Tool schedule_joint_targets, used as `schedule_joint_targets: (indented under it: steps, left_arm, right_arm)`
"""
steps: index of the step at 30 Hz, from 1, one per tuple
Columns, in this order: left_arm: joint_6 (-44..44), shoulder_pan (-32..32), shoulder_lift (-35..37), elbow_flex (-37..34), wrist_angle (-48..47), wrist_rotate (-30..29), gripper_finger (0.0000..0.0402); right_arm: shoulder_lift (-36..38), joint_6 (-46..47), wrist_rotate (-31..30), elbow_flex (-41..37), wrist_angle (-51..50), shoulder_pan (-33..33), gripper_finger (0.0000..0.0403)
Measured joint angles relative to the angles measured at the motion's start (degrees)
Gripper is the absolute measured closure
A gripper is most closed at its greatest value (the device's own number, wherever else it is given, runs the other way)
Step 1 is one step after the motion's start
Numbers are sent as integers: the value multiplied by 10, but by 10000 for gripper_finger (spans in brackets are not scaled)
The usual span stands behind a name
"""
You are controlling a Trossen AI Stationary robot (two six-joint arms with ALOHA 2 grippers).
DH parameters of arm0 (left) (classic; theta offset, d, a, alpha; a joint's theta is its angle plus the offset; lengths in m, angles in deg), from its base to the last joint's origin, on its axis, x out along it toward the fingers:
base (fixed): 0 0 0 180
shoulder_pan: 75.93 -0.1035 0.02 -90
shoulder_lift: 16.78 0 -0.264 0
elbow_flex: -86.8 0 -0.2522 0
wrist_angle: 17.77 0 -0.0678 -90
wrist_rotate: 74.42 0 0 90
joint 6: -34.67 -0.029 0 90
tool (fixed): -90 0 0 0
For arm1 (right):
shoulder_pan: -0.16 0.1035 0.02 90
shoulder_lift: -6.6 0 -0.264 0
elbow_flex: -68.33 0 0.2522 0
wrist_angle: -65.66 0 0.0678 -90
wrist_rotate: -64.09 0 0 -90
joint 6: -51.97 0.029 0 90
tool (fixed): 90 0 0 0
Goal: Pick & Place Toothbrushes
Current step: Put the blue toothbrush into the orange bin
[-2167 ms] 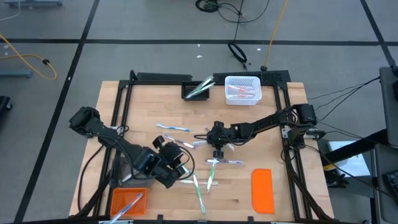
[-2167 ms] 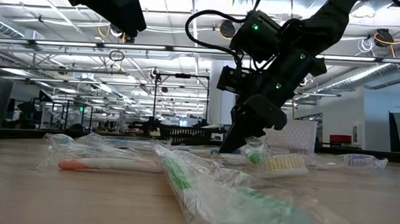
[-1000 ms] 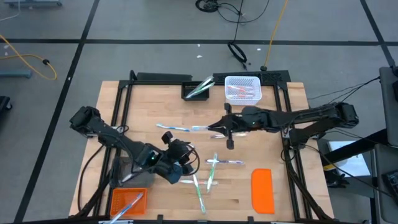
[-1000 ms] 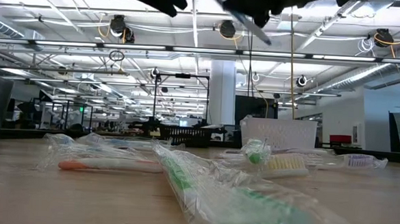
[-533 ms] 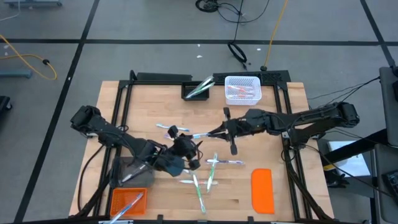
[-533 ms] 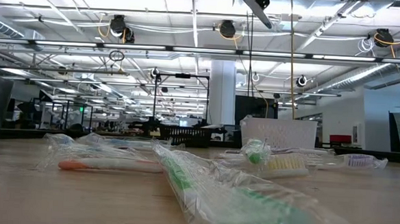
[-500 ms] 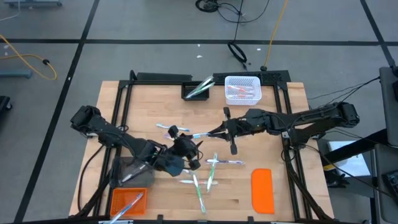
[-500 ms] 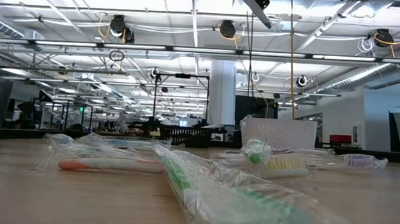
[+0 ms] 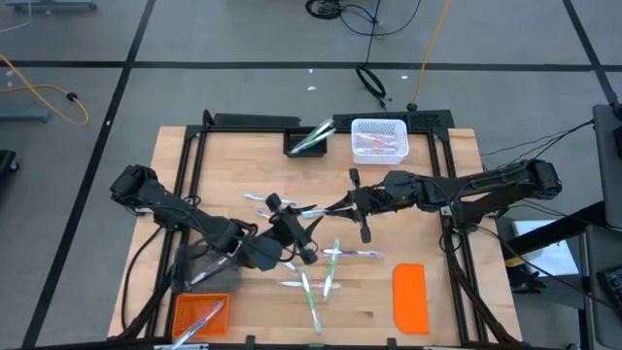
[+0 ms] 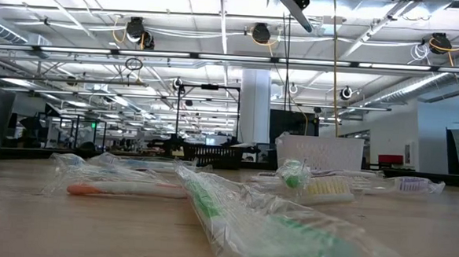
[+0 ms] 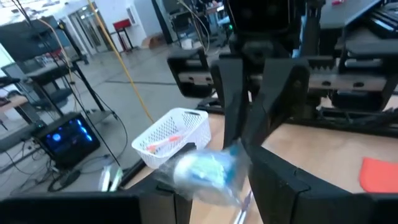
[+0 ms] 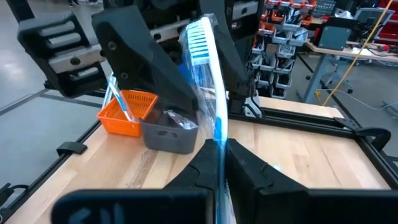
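You have the right tool [image 9: 335, 206] clamped on a wrapped blue toothbrush [image 12: 205, 74] above mid-bench, the left tool [image 9: 284, 216] spread around its head end, with loose toothbrushes [image 9: 316, 282] below and the white basket [image 9: 378, 139], orange lid [image 9: 410, 297] and orange bin [image 9: 199, 316] nearby.

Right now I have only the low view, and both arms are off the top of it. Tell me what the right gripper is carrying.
Observer: The right gripper is shut on a wrapped blue toothbrush, bristle end pointing away from it.
Operator: Place the left gripper for me.
Observer: The left gripper is above mid-table, facing the right one, its open fingers on either side of that brush's head.
Operator: Name the bins on the left arm's side.
Observer: An orange basket and a grey bin sit next to each other there.
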Motion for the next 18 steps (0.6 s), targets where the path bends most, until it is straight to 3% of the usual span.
schedule_joint_targets:
  steps: [6,13,18]
  left_arm:
    - [-27,0,0,0,23,4,281]
    - [-42,1,0,0,23,26,383]
    - [-42,1,0,0,23,35,383]
  right_arm:
    - [0,0,1,0,0,0,394]
    - [0,-5,6,0,-3,0,394]
    - [0,-5,6,0,-4,1,394]
